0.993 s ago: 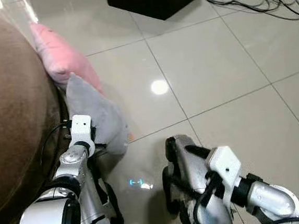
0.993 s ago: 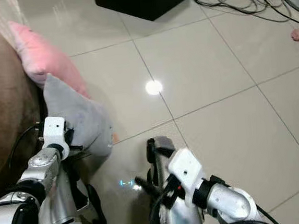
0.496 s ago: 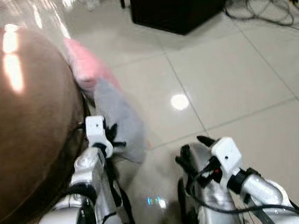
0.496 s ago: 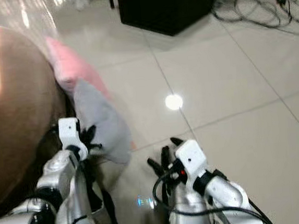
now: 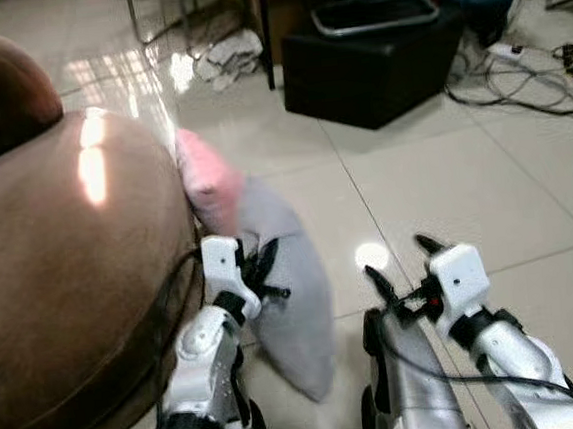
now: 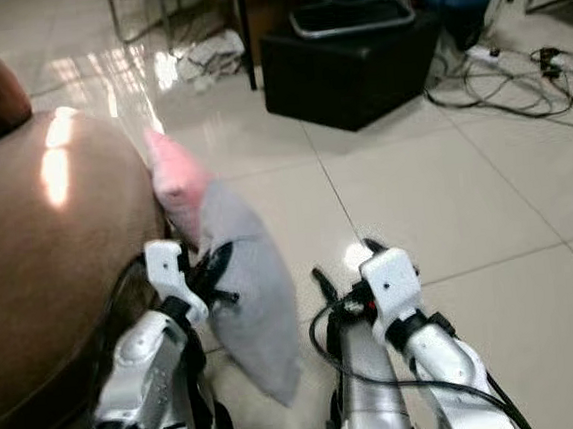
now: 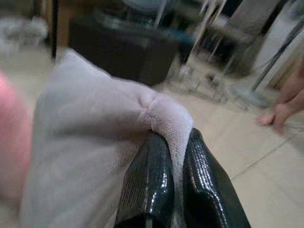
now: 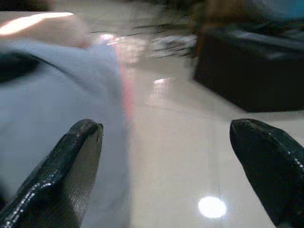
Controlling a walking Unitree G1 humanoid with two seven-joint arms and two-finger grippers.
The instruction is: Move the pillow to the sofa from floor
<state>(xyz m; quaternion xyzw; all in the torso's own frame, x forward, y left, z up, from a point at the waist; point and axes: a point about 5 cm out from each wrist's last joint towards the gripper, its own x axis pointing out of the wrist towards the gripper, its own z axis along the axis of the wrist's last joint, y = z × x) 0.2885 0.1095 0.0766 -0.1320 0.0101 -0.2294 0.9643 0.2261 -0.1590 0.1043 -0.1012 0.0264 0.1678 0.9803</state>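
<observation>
One grey pillow (image 5: 289, 295), in front of a separate pink one, is held off the tiled floor (image 5: 525, 184) beside the arm of one brown sofa (image 5: 62, 284). The left gripper (image 7: 172, 156) is clamped on a corner of the grey pillow, with its two black fingers (image 7: 149, 180) pinched nearly together on the fabric. The right gripper (image 5: 396, 265) is positioned just beside the pillow, apart from it, with its two fingers spread wide and nothing held. One black box (image 5: 379, 61) is seen on the floor beyond, with a tangle of cables (image 5: 536, 77) beside it.
</observation>
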